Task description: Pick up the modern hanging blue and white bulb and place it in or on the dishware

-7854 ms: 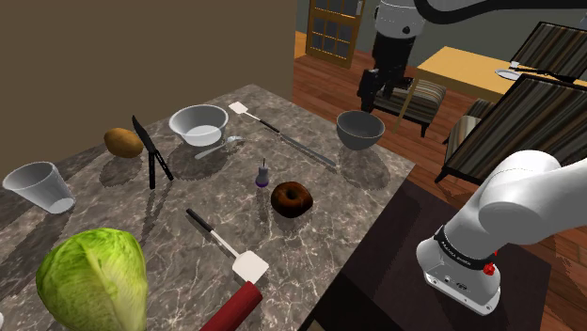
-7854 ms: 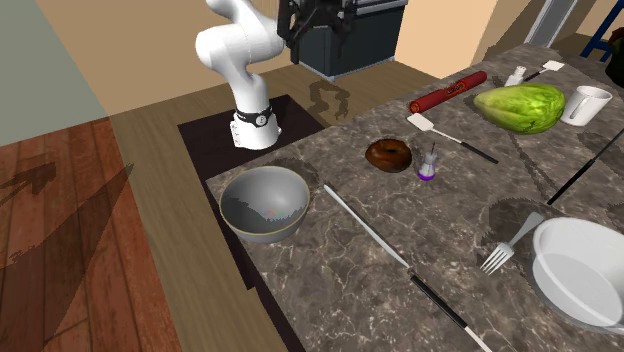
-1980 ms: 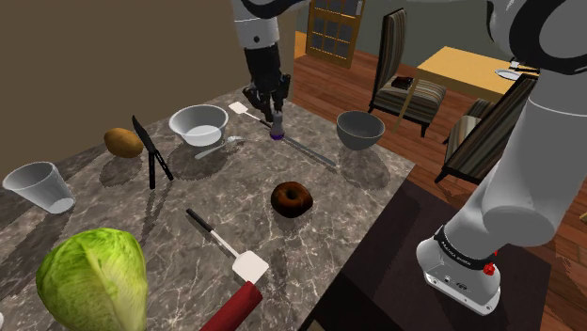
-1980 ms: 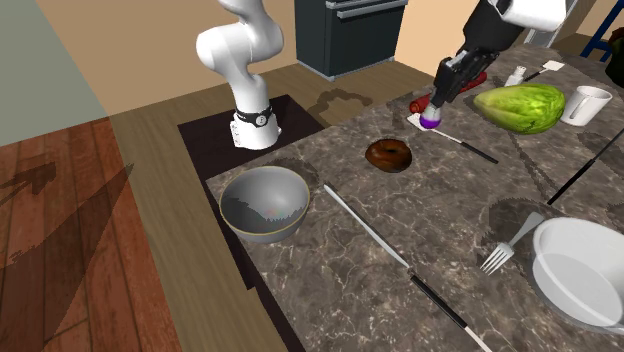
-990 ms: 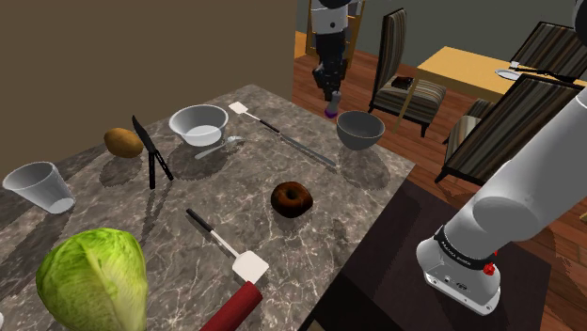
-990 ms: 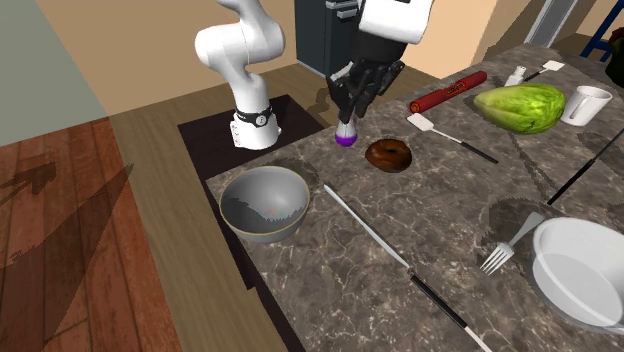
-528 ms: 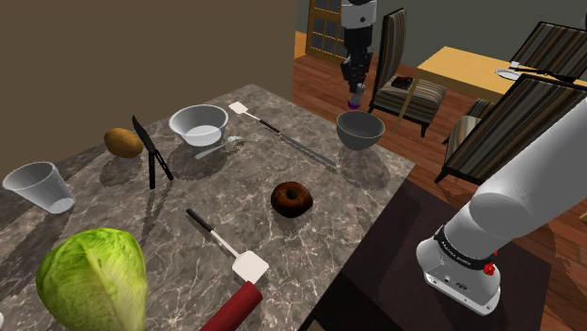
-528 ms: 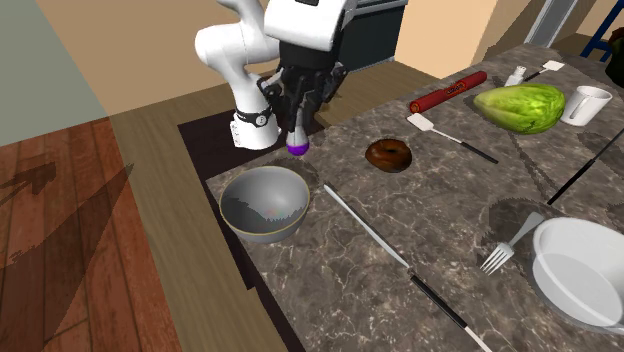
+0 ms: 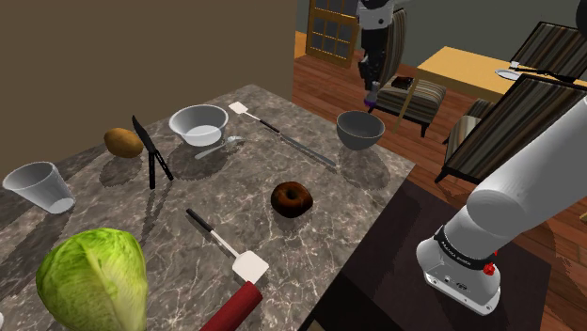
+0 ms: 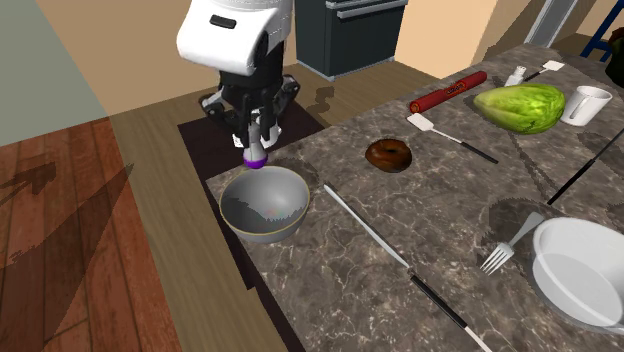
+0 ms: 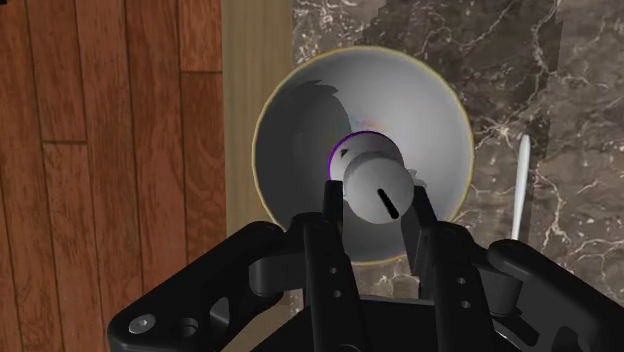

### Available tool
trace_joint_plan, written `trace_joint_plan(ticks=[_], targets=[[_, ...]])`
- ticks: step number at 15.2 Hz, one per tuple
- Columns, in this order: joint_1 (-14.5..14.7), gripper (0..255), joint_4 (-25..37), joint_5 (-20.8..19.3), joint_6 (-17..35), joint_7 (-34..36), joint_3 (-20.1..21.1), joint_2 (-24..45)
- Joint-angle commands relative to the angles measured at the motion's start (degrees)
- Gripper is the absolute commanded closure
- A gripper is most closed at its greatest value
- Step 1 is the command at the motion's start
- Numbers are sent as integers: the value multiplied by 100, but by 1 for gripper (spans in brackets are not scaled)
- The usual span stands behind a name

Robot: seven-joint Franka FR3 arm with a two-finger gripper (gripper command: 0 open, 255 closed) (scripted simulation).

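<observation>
The gripper (image 10: 255,132) is clamped on the bulb (image 10: 256,156), its fingers (image 11: 331,215) pressing the white body from both sides, purple end down. In the wrist view the bulb hangs over the middle of the grey bowl (image 11: 300,130), not touching it. In the second exterior view it hangs at the bowl's 12 o'clock, and the doughnut (image 10: 388,154) lies at the bowl's 2 o'clock.

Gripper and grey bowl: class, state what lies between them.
The bulb, clasped by the gripper, hangs above the bowl, clearest in the second exterior view.
</observation>
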Motion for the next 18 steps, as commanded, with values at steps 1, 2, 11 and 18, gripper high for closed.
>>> trace_joint_plan(ticks=[1,2,11,18], targets=[[-3,255,-121,-3,145,1,-4,21],[-4,255,-188,-4,220,7,-5,30],[-8,255,-738,-15,899,58,-11,160],[-10,255,-874,-19,1088,73,-13,214]])
